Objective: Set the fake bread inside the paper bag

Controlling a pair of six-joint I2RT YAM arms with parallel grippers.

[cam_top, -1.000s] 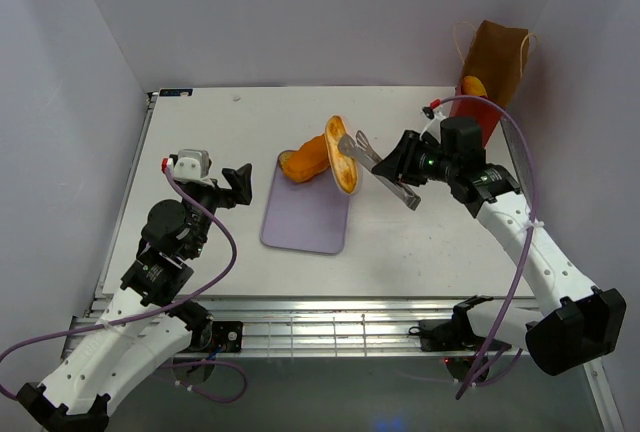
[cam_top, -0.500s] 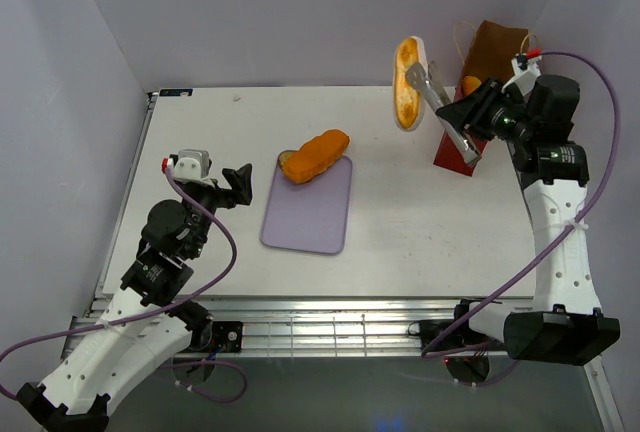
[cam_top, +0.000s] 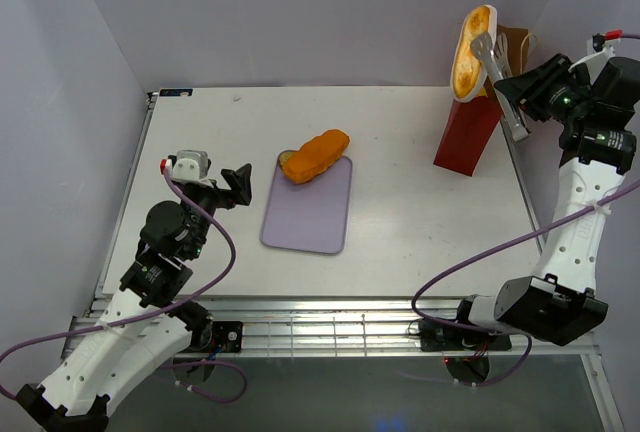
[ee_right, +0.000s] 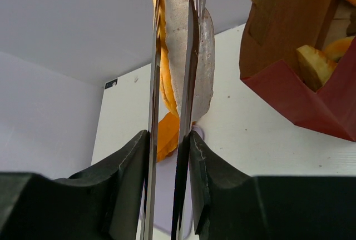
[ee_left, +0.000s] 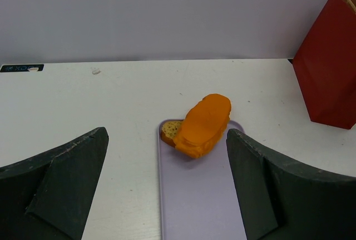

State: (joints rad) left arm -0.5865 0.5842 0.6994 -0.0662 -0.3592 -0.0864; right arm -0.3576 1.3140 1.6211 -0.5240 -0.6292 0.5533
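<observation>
Verify that the right tool point(cam_top: 527, 88) is clamped on the metal tongs point(cam_top: 497, 70), which pinch the split bun point(cam_top: 470, 37) in the air beside the top of the paper bag point(cam_top: 468, 134) at the far right of the desk point(cam_top: 400, 212), while the left tool point(cam_top: 238, 184) has its fingers apart near the orange loaf point(cam_top: 318, 155) on the lavender tray point(cam_top: 305, 217).

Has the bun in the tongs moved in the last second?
Yes. The bun, gripped in the tongs, has gone right and back: from the far edge of the tray to just above the bag.
</observation>
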